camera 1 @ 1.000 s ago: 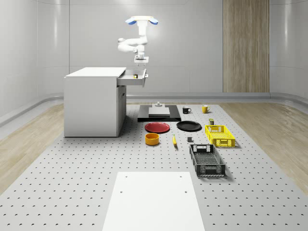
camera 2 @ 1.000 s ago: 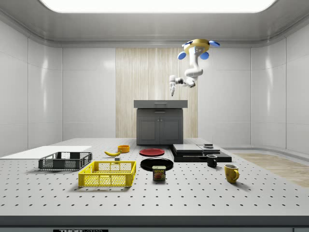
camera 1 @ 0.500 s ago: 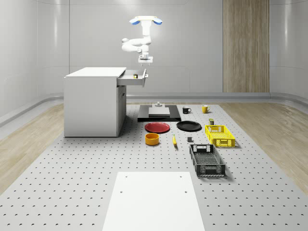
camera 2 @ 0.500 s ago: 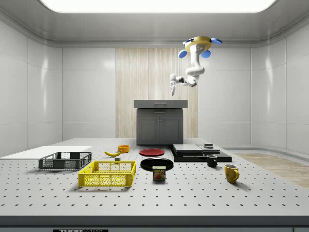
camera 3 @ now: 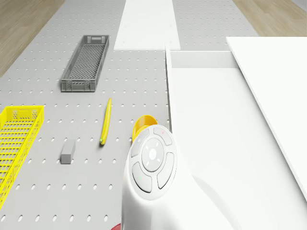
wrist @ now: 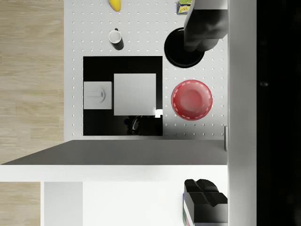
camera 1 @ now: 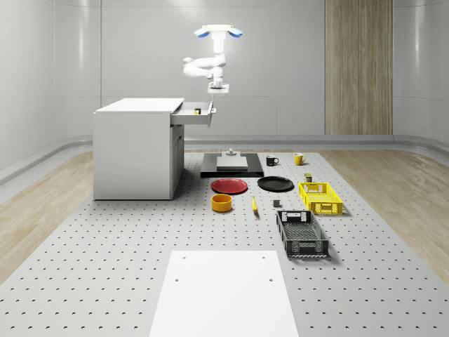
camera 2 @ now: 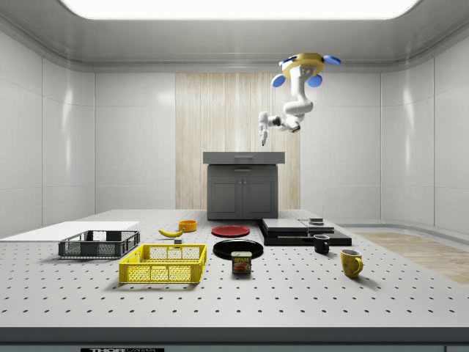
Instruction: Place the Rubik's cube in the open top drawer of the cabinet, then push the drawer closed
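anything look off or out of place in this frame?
Nothing stands out. The top drawer is open on the cabinet, the drone hovers by its front edge with the gripper above it, and the floor items sit upright and unspilled.

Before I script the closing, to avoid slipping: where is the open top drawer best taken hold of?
Its flat front panel, from the whole-scene view's right: the drawer juts that way out of the cabinet. The open pincer hangs above that front edge, below the hovering drone.
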